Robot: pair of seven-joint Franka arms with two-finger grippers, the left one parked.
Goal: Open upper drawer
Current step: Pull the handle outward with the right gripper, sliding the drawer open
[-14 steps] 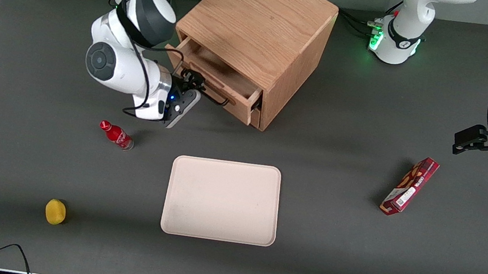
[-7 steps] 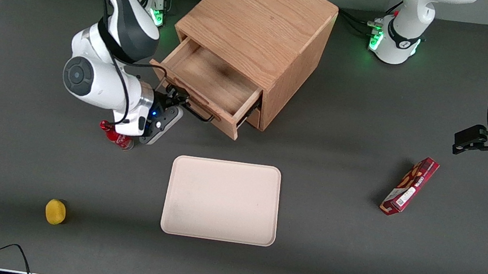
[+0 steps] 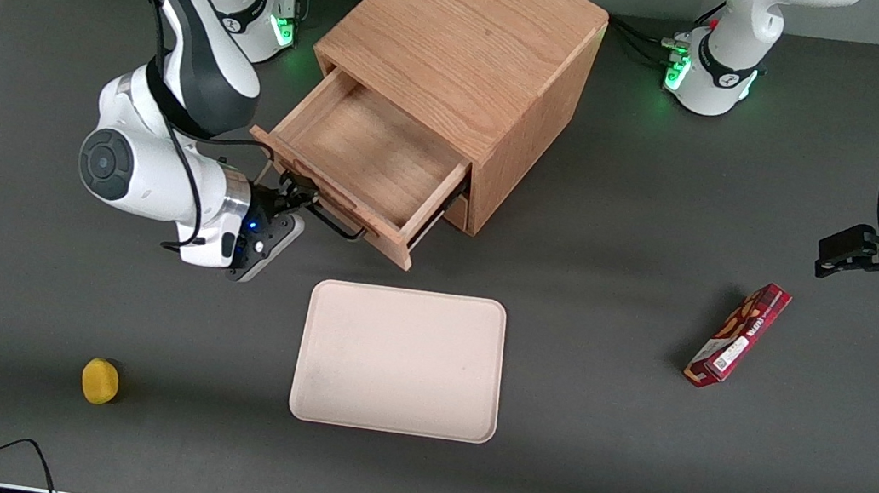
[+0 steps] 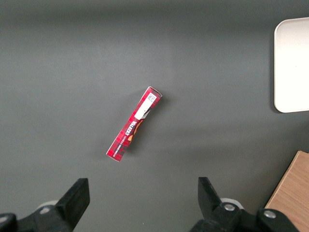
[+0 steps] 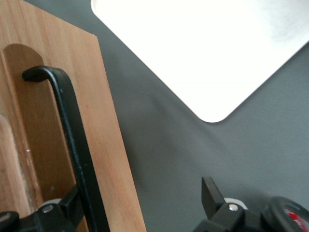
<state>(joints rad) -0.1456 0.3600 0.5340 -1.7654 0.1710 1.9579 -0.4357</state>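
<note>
While the upper drawer (image 3: 362, 154) stands pulled well out of the oak cabinet (image 3: 467, 53), its bare wooden floor open to view, the gripper (image 3: 293, 200) sits at the drawer's front with its fingers apart, one on each side of the black bar handle (image 3: 327, 218). In the wrist view the handle (image 5: 72, 140) runs close against one finger (image 5: 53, 212) while the other finger (image 5: 212, 198) stands clear of it over the grey tabletop (so the jaws are spread rather than pinching the bar). The drawer front (image 5: 104, 145) shows as light wood with a recessed groove under the handle. Nearer to the front camera than the drawer lies a pale empty tray (image 3: 400, 359), close to the drawer's front but apart from it; its rounded corner (image 5: 212, 113) shows just beside the drawer's edge in the wrist view. A small yellow object (image 3: 100, 380) rests nearer the camera still, toward the working arm's end of the table. A red box (image 3: 738, 335) lies flat on the table toward the parked arm's end, well apart from the cabinet and tray. Just beside the gripper's finger a bit of something red (image 5: 294, 215) peeks out, too little to name.
</note>
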